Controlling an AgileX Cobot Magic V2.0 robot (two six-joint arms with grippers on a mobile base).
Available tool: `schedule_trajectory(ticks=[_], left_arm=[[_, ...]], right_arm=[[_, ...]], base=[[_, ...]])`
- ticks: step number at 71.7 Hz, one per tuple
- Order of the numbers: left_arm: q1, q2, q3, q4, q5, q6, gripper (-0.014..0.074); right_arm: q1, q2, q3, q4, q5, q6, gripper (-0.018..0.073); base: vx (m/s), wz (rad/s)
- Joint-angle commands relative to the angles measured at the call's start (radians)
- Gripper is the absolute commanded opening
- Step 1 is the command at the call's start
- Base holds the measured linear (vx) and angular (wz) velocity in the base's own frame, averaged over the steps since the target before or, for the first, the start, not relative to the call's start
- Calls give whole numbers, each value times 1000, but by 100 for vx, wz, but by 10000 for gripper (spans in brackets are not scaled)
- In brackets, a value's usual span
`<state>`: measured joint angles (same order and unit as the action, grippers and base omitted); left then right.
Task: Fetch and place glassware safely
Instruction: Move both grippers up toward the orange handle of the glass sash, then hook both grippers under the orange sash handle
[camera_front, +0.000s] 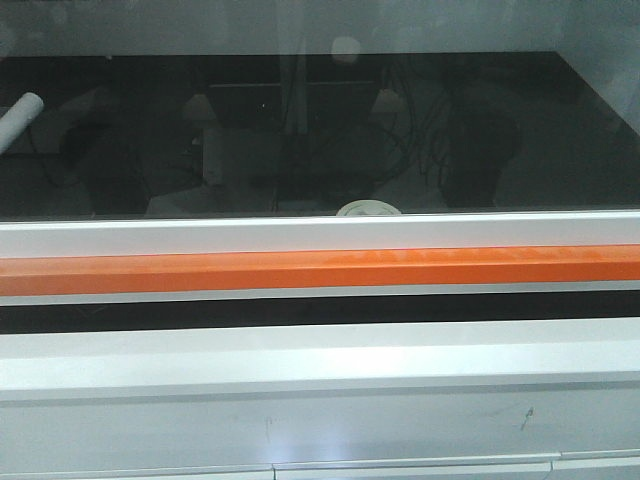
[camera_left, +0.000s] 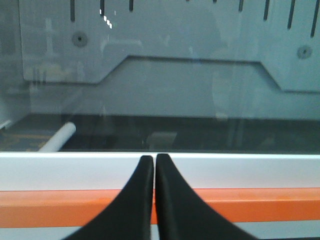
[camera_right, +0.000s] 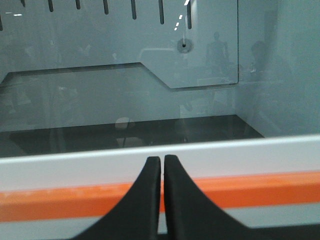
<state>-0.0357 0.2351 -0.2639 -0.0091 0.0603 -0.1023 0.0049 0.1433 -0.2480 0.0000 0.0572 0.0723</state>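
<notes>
The left gripper (camera_left: 154, 158) and right gripper (camera_right: 162, 159), both clenched empty, face the orange-striped white sill (camera_front: 320, 236) — open one, but stay in front of it; closed glass bars the way to the round off-white jar lid (camera_front: 368, 208).

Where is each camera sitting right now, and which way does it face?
Front view: on the robot, facing the glass-fronted cabinet; jar lid peeks over the sill; no arm shows.
Left wrist: behind the shut left tool, facing the glass; white tube inside.
Right wrist: behind the shut right tool, facing the glass.
Shared: all three show the orange stripe.
</notes>
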Motion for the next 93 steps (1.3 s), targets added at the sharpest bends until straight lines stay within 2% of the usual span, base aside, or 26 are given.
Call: schedule_trajectory(ticks=[1,12,24,54,61,70,76,82,93], left_arm=[[0,108,-82,19,-16,16,-7],[-29,178,-86,41,-70,13,-7],[-50,181,-86,41,-69,13,-7],[-49,181,-78,41,-118,11,-7],[-49,181,-24,41,-187,11,-7],[-49,183,70,41,-266,11,-7],[-49,209,115,33,-328,11,-7],[-49,261,135,31,-379,6,-7],[-49,368,135,31,-386,3,-7]], right_arm=[[0,114,-103,-14,-64,-20,-8],[0,302,-203,0,-63,-33,-8],[0,420,-217,0,-71,-33,-8],[2,522,-212,-12,-100,-54,-3],[15,522,-154,-14,-182,-60,-1],[104,522,-44,-69,-336,-87,0],[144,522,7,-55,-427,-84,-1],[151,538,43,-37,-479,-86,-1],[150,601,58,0,-511,-104,-1]], base=[[0,0],[0,0],[0,0],[0,0],[0,0],[0,0],[0,0],[0,0],[0,0]])
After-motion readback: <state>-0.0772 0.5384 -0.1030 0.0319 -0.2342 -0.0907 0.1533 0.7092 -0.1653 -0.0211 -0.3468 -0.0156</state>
